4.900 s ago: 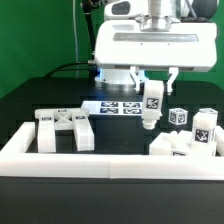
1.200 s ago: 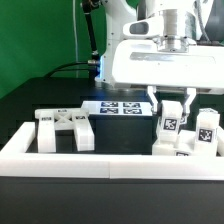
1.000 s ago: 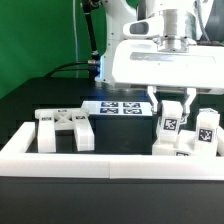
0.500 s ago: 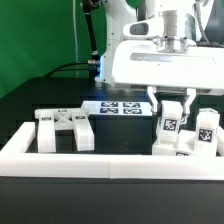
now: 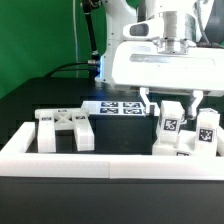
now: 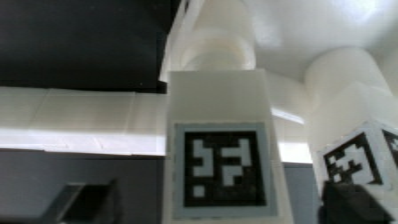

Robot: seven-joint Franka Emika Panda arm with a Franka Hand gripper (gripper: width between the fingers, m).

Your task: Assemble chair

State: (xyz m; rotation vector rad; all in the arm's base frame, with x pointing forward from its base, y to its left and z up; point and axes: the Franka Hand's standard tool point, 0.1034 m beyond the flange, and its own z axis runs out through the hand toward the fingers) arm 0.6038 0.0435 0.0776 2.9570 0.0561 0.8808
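Claw [image 5: 171, 101] spread wide astride upright chair leg [image 5: 170, 122].

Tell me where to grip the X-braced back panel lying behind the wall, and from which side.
Take the X-braced back panel by one straight edge bar, coming straight down from above. It lies flat, and the low white wall in front likely blocks a sideways approach; the crossed middle looks awkward to pinch.
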